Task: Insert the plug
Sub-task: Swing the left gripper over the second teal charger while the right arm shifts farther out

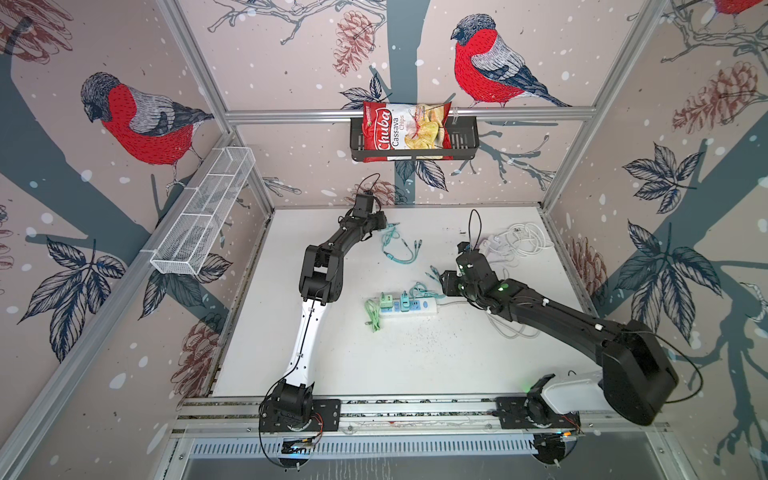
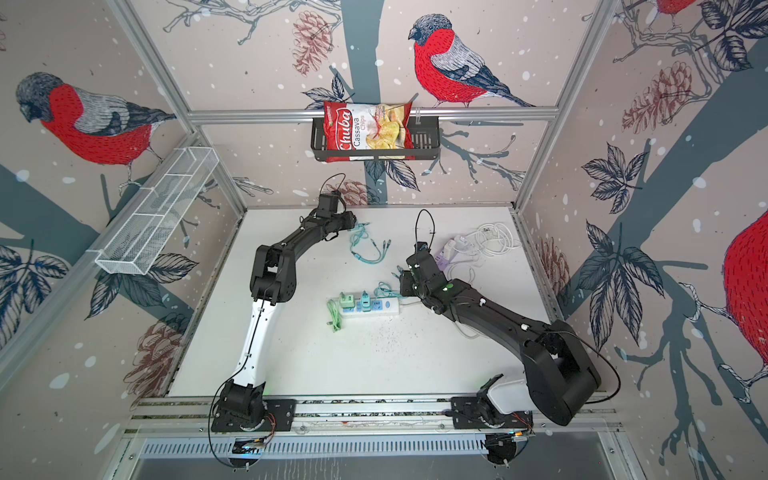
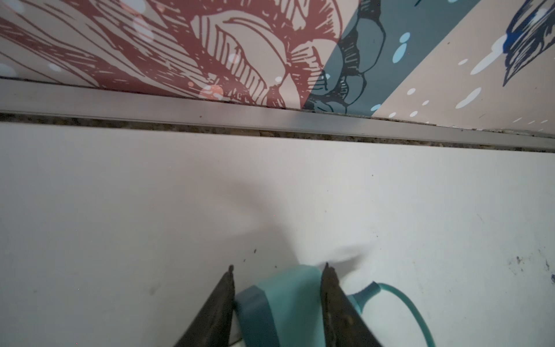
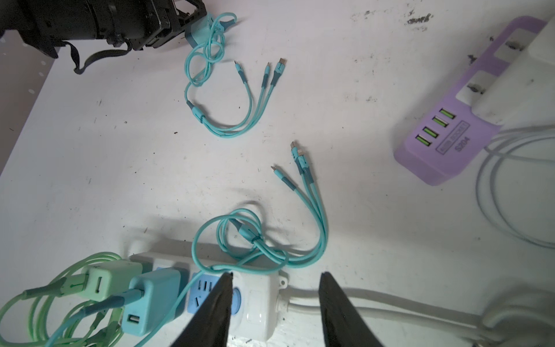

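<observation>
Left tool (image 3: 279, 266): closed on the teal charger plug (image 3: 288, 303).
Plug: well beyond the white power strip (image 1: 409, 309), off its sockets.
Handling: likely light, rigid, smooth; grip flat sides; soft cable (image 3: 371, 290) trails.
Right tool (image 4: 277, 273): parted, empty, over the strip.

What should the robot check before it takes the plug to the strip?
1. Plug gripped: ok, the left gripper is shut on its sides.
2. Free socket on the strip: ok, one blue socket is empty.
3. Socket clear: not ok, a teal cable lies over the strip and crosses the socket's edge.
4. Right gripper ready to steady the strip: ok, open, empty, over the strip's end.
5. Which way the plug faces: cannot tell.
</observation>
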{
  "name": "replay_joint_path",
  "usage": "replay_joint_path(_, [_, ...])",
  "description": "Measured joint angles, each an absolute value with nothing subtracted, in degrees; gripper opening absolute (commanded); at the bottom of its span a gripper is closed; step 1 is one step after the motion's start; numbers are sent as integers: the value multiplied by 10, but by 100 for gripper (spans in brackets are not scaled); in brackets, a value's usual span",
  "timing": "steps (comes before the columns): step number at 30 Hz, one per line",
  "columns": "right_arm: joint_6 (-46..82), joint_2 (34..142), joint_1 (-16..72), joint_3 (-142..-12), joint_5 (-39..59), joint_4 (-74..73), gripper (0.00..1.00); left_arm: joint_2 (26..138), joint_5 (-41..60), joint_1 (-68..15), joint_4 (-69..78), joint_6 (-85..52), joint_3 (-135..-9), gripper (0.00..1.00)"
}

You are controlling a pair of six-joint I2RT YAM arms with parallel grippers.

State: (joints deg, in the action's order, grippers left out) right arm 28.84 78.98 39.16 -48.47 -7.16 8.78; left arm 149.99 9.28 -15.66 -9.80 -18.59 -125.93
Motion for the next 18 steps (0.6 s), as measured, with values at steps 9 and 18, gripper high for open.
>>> replay_joint_path(9, [286, 788, 378, -482, -68, 91, 49, 1395, 118, -189, -30, -197, -1067, 44])
replay_joint_path(18, [271, 781, 363, -482, -55, 91, 50, 1304, 118, -210, -6, -197, -927, 49])
